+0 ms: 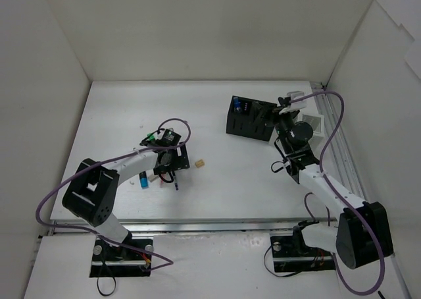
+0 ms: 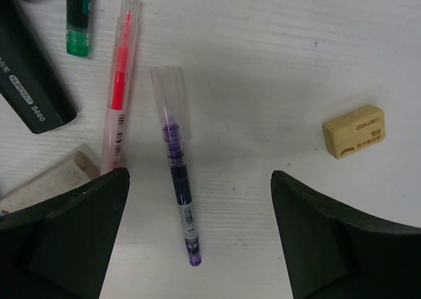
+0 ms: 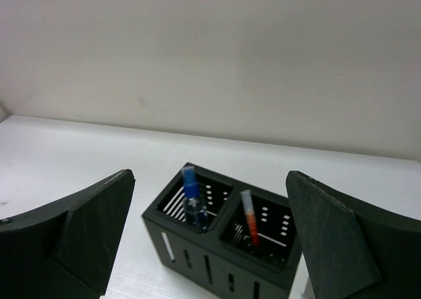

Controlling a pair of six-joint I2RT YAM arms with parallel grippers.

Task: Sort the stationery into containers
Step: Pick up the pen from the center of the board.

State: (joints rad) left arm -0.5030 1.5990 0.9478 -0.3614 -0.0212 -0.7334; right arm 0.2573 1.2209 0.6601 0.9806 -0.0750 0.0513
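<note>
Left gripper (image 2: 199, 177): hanging spread wide above the table (image 2: 276, 55), clasping nothing
Purple pen (image 2: 179, 187): lying flat between the open fingers, touching neither
Pink pen (image 2: 118, 101): lying just beside it, its end reaching one fingertip
Eraser (image 2: 353, 130): sitting apart, beyond the other fingertip
Right gripper (image 3: 209, 177): hanging released and empty, facing the black organizer (image 3: 197, 263)
Blue pen (image 3: 192, 197), red pen (image 3: 250, 223): standing in neighbouring compartments
</note>
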